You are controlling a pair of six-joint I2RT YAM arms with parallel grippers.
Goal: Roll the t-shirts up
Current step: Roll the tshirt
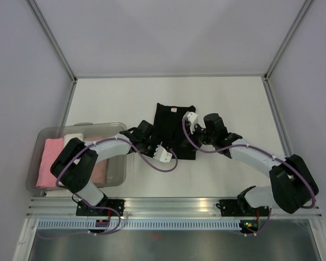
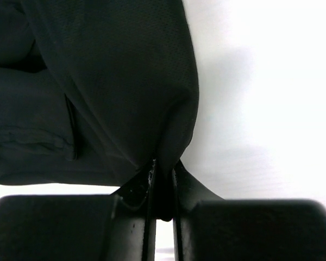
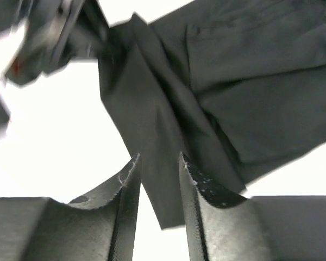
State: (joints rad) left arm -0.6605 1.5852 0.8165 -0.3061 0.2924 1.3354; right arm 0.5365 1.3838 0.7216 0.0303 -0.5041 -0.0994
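The black t-shirt (image 1: pixel 171 122) lies on the white table at the centre, partly folded. My left gripper (image 1: pixel 154 140) is at its near left edge. In the left wrist view this gripper (image 2: pixel 163 179) is shut on a pinched fold of the black shirt (image 2: pixel 125 81). My right gripper (image 1: pixel 193 142) is at the shirt's near right corner. In the right wrist view this gripper (image 3: pixel 158 168) stands a little open. A loose corner flap of the black shirt (image 3: pixel 168 190) lies on the table below the gap, with white showing beside it. Pink (image 1: pixel 50 157) and white (image 1: pixel 71 136) shirts lie in the tub.
A clear plastic tub (image 1: pixel 106 128) stands at the left of the table and holds the folded shirts. Metal frame posts (image 1: pixel 54 43) rise at the back corners. A rail (image 1: pixel 174 204) runs along the near edge by the arm bases.
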